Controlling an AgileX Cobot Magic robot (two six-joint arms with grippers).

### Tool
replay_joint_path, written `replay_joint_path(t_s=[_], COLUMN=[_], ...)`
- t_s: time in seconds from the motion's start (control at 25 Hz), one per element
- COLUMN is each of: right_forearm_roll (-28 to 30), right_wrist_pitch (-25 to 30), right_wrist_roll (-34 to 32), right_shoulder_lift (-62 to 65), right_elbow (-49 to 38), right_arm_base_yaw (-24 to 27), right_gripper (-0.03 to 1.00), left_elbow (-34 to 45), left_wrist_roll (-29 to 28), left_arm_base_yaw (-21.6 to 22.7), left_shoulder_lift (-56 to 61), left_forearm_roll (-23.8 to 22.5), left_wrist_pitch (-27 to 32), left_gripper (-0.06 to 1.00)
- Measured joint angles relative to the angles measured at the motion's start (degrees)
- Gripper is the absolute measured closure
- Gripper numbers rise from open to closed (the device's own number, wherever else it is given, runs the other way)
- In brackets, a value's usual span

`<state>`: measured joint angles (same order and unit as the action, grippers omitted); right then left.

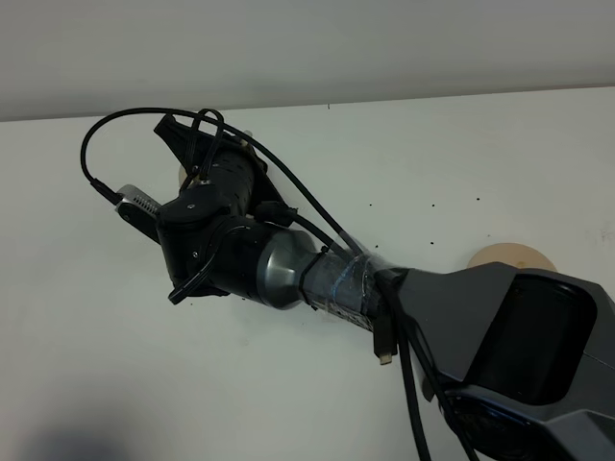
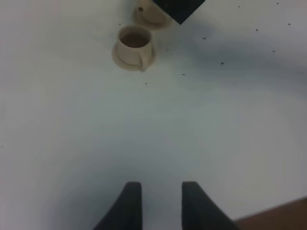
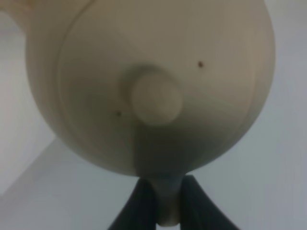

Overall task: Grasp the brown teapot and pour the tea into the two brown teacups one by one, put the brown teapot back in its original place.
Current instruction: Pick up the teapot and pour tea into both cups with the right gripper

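Overhead cam first: right arm (image 1: 317, 274) reaches across the middle toward the far left of the white table (image 1: 96, 384); its gripper (image 1: 192, 144) and body hide the teapot and nearly all of the cups, only a tan sliver shows beside the wrist; empty round plate (image 1: 514, 256) lies well apart on the right, so the put-back means a long sweep back that way.

Left wrist cam: left gripper (image 2: 160, 203) hangs over bare table, jaws parted a little, nothing between them; one teacup (image 2: 135, 42) sits upright on its saucer (image 2: 120, 57) well ahead, handle toward the camera, dark inside, though whether that's tea or shadow can't be told; second teacup (image 2: 148, 12) just beyond it, mostly cut off under a black part.

Right wrist cam: teapot (image 3: 148, 81) fills the view, lid knob (image 3: 156, 98) facing the lens; fingers (image 3: 143, 206) pinch the straight side handle (image 3: 165, 203); spout appears to point away, near a top corner, so the spout sits at an angle to the handle, not in line with the grip; right arm is prob the pouring one.
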<state>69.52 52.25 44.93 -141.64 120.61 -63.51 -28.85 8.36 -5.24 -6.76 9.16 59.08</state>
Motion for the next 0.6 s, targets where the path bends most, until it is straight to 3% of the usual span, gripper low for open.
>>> replay_joint_path(t_s=[0.24,0.6], right_forearm_roll=[-2.9,-12.5], right_wrist_pitch=[1.3,3.9], right_wrist_roll=[0.0,2.3], right_shoulder_lift=[0.1,5.7], right_elbow=[0.0,0.0], right_arm_base_yaw=[0.0,0.0], right_gripper=[0.86,0.86], left_elbow=[0.0,0.0], left_wrist_roll=[0.0,0.0], left_arm_base_yaw=[0.0,0.0], left_shoulder_lift=[0.0,0.0], left_forearm_roll=[0.0,0.0], left_wrist_pitch=[0.0,0.0], left_gripper=[0.72,0.72])
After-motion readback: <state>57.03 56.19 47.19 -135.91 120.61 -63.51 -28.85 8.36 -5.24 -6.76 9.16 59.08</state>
